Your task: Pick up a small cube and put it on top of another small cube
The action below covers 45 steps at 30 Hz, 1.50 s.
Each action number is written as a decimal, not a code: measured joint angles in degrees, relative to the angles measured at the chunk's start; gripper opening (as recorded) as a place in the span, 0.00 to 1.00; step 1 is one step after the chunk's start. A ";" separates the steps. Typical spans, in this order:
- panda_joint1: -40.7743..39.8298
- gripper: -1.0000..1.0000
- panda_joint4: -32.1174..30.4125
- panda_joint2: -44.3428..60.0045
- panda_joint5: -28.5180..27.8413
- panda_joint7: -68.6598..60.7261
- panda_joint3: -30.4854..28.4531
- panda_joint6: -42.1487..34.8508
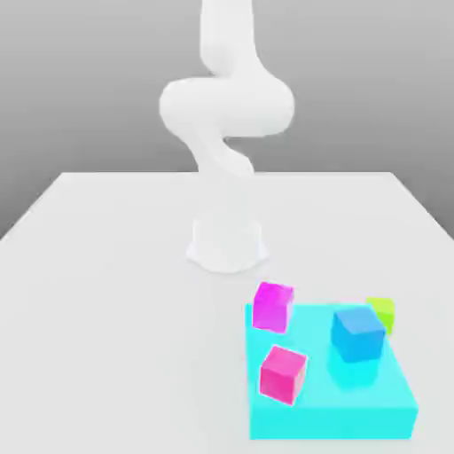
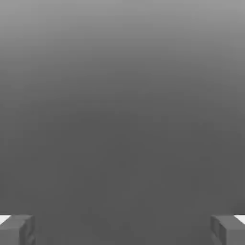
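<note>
Several small cubes sit around a flat cyan slab (image 1: 390,399) in the near part of the exterior view's right. A pink cube (image 1: 283,372) rests on the slab's left side, and a blue cube (image 1: 357,333) stands on its right side. At the slab's far left corner is a magenta cube (image 1: 272,306). A small green cube (image 1: 382,312) peeks out at the far right corner, behind the blue one. In the hand view my gripper (image 2: 122,232) is open, its grey fingertips (image 2: 16,229) wide apart with nothing between them, facing plain grey background.
The white arm (image 1: 226,106) rises from its round base (image 1: 227,241) at the middle of the pale table (image 1: 106,293), and its upper part leaves the top of the exterior view. The table's far edge runs behind the base.
</note>
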 joint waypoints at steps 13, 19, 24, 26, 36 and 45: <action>6.27 0.50 -16.69 24.23 6.35 28.03 21.22 17.44; 8.56 0.50 -24.37 36.16 2.00 45.87 30.81 25.65; 15.94 0.50 -27.17 47.47 -15.41 65.95 25.51 32.49; 21.72 0.50 -26.15 51.73 -23.09 71.96 18.03 35.31; 34.56 0.00 -24.00 59.37 -32.14 79.20 3.22 41.45; 24.15 0.00 -27.93 43.76 -6.08 58.37 19.46 30.13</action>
